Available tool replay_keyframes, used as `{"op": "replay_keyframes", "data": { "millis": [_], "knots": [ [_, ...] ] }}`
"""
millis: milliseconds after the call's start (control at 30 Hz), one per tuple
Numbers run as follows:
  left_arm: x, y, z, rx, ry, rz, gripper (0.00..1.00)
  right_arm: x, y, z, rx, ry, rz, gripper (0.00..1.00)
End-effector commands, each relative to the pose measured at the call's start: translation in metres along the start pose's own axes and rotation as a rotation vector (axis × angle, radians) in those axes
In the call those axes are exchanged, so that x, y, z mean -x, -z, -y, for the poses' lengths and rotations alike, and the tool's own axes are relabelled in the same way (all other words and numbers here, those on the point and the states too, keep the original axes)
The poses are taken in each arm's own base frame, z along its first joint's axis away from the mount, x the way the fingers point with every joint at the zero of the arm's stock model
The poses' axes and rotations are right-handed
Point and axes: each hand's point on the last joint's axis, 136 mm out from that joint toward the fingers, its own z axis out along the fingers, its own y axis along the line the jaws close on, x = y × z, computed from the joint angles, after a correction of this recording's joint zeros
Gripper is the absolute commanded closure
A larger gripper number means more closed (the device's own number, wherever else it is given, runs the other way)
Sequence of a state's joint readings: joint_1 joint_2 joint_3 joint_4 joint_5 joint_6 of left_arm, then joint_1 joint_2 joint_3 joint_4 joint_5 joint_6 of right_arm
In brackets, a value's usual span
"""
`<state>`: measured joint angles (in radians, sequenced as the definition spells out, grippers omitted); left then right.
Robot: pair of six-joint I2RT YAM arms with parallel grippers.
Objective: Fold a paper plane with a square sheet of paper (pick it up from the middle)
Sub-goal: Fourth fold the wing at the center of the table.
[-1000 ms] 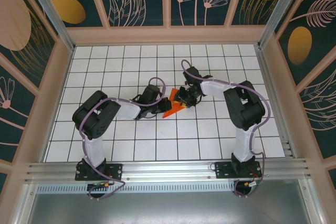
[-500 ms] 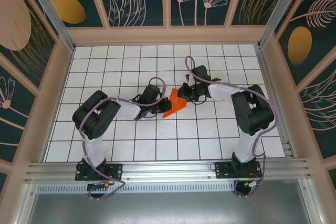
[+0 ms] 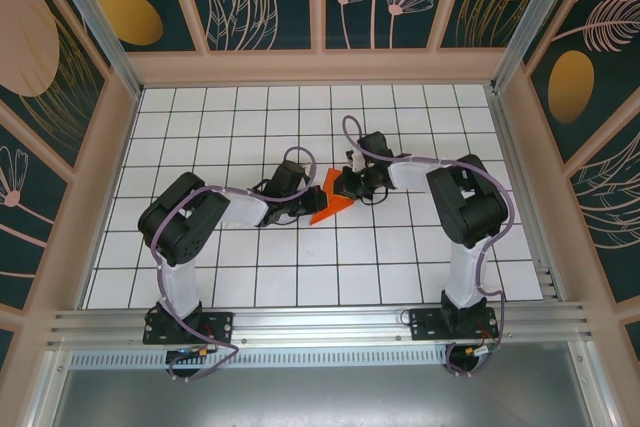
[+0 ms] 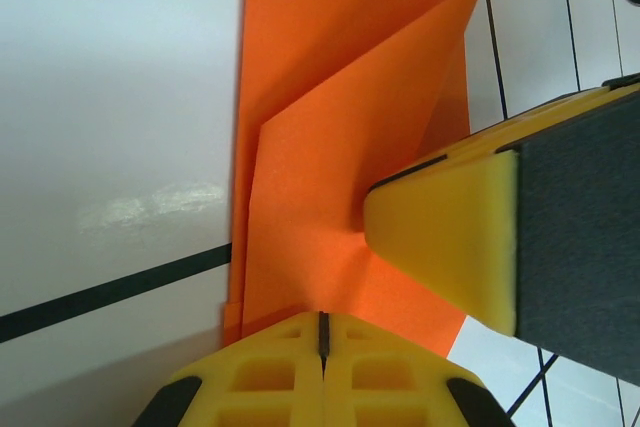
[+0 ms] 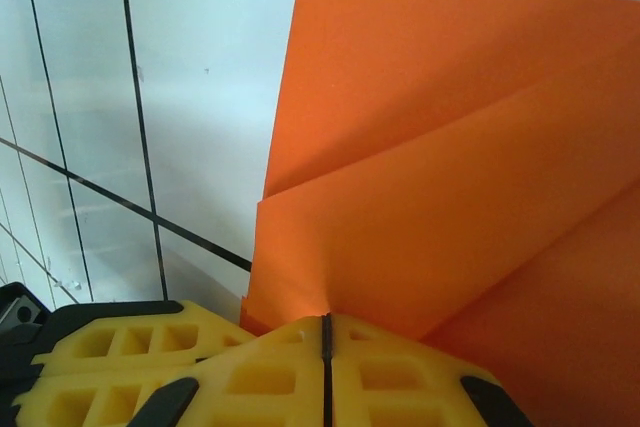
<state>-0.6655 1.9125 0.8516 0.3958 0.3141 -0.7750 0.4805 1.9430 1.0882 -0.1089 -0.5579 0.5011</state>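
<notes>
Currently the creased bright orange paper sheet is clamped from one side: left claw leftward, right claw opposite, not gripping.

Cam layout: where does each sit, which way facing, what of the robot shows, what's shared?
Top external: above and behind the left arm and right arm, both whole, looking down on the table.
Left wrist: on the left arm, looking past the left gripper, shut on the orange paper.
Right wrist: on the right arm, looking past the right gripper, slightly open at the paper.
Shared: the paper.
</notes>
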Motion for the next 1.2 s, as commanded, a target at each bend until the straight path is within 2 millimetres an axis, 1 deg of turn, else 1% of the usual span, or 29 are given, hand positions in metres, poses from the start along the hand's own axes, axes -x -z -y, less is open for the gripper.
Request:
{"op": "replay_keyframes", "data": {
  "millis": [0, 233, 300, 400, 533, 667, 767, 867, 1000, 1067, 1100, 1167],
  "knots": [
    [-0.038, -0.006, -0.051, 0.162, 0.052, -0.126, 1.00, 0.002, -0.004, -0.004, 0.026, 0.031, -0.017, 0.90],
    [-0.041, -0.006, -0.053, 0.171, 0.051, -0.136, 1.00, 0.008, -0.005, 0.015, -0.035, 0.015, -0.001, 0.90],
    [-0.042, -0.006, -0.054, 0.173, 0.051, -0.140, 1.00, 0.014, -0.003, 0.023, -0.065, 0.015, 0.014, 0.91],
    [-0.045, -0.005, -0.057, 0.182, 0.049, -0.150, 1.00, 0.025, 0.001, 0.037, -0.097, -0.005, 0.046, 0.91],
    [-0.049, -0.004, -0.059, 0.185, 0.045, -0.159, 1.00, 0.047, 0.009, 0.058, -0.117, -0.057, 0.095, 0.92],
    [-0.052, -0.004, -0.059, 0.182, 0.044, -0.166, 1.00, 0.068, 0.019, 0.072, -0.100, -0.101, 0.139, 0.92],
    [-0.052, -0.004, -0.059, 0.178, 0.042, -0.166, 1.00, 0.080, 0.024, 0.079, -0.103, -0.117, 0.162, 0.92],
    [-0.051, -0.004, -0.059, 0.180, 0.042, -0.167, 1.00, 0.089, 0.032, 0.074, -0.093, -0.107, 0.187, 0.92],
    [-0.050, -0.004, -0.059, 0.180, 0.040, -0.164, 1.00, 0.089, 0.049, 0.047, -0.027, -0.047, 0.227, 0.92],
    [-0.050, -0.004, -0.060, 0.184, 0.041, -0.163, 1.00, 0.083, 0.054, 0.031, 0.005, -0.018, 0.237, 0.92],
    [-0.050, -0.005, -0.059, 0.184, 0.041, -0.162, 1.00, 0.077, 0.054, 0.024, 0.023, -0.012, 0.233, 0.92],
    [-0.050, -0.005, -0.059, 0.184, 0.040, -0.162, 1.00, 0.064, 0.046, 0.014, 0.056, -0.008, 0.205, 0.92]
  ]
}}
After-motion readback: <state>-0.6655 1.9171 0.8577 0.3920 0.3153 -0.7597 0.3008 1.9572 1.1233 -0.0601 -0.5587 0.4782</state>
